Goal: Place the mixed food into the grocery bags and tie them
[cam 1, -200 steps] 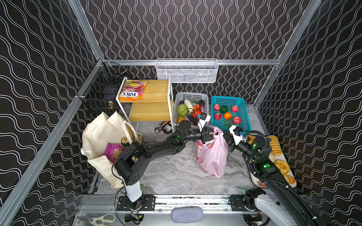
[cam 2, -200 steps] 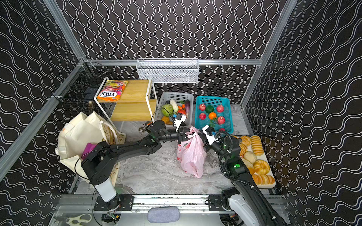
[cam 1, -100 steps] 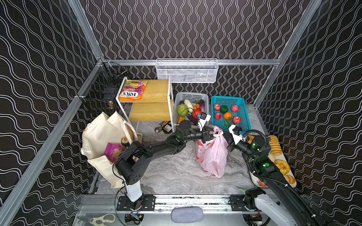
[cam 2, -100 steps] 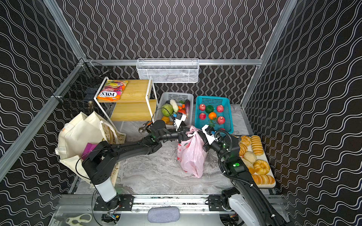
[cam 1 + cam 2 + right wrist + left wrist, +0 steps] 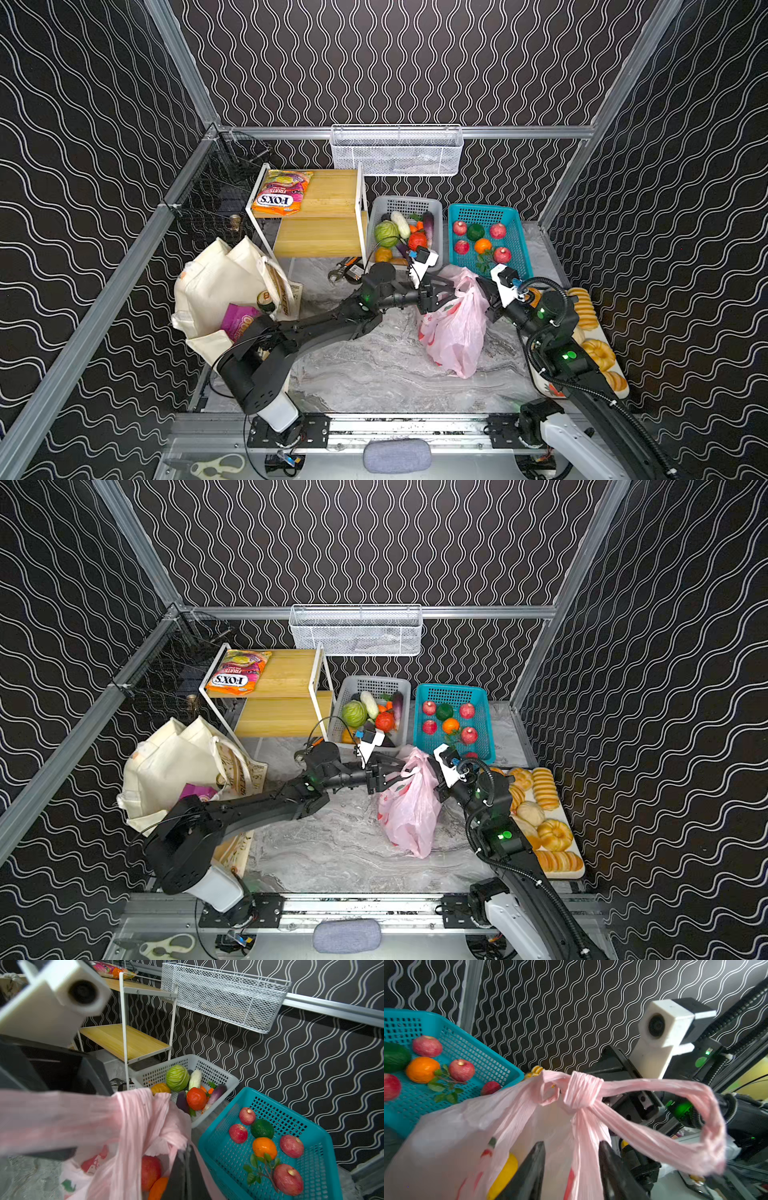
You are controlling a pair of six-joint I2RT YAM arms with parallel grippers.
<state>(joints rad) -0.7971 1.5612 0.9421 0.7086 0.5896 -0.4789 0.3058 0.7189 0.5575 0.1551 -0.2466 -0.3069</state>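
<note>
The plastic bag (image 5: 455, 332) stands mid-table. Just behind it sit the vegetable basket (image 5: 405, 201) and, to that one's right, the fruit basket (image 5: 484, 210). The bread tray (image 5: 563, 817) lies at the right edge. The shelf rack (image 5: 328, 232) stands far left with a FOX'S packet (image 5: 282, 193) on top, and the canvas tote (image 5: 212, 282) lies in front of it.

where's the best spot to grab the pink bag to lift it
I'd take the pink bag by its handle loop just past the knot, coming from above: the loop stands open, gathered into a narrow band, while the body is slack.

Blurred in R wrist view: pink bag (image 5: 128, 1126) handle; tote (image 5: 216, 282) contents mostly hidden.
</note>
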